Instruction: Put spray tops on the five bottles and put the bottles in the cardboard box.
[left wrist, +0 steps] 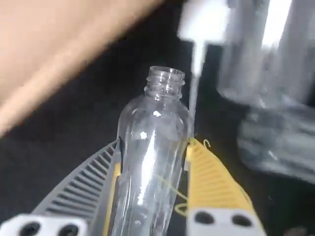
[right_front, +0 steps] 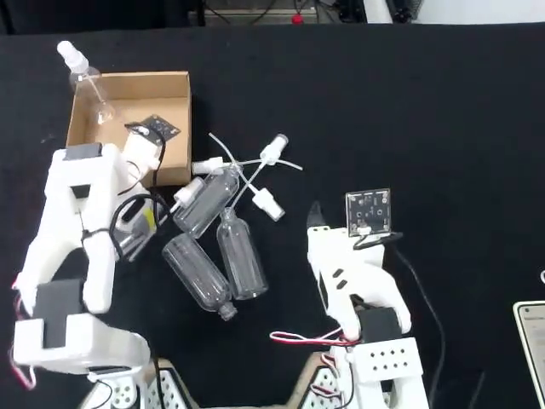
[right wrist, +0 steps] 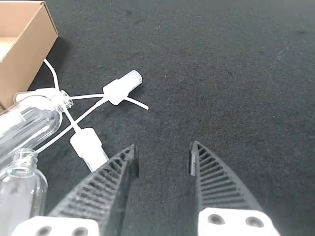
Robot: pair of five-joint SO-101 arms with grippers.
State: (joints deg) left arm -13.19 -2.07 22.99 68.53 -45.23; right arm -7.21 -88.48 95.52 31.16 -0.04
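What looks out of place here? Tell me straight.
The capped bottle lies tilted in the box, its spray head poking out over a corner. Beside the box, three open bottles lie on their sides in a heap, with loose spray tops whose tubes cross each other.

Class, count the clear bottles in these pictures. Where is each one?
5. A capped bottle leans in the cardboard box; the left hand holds an open bottle; three bottles lie beside the box.
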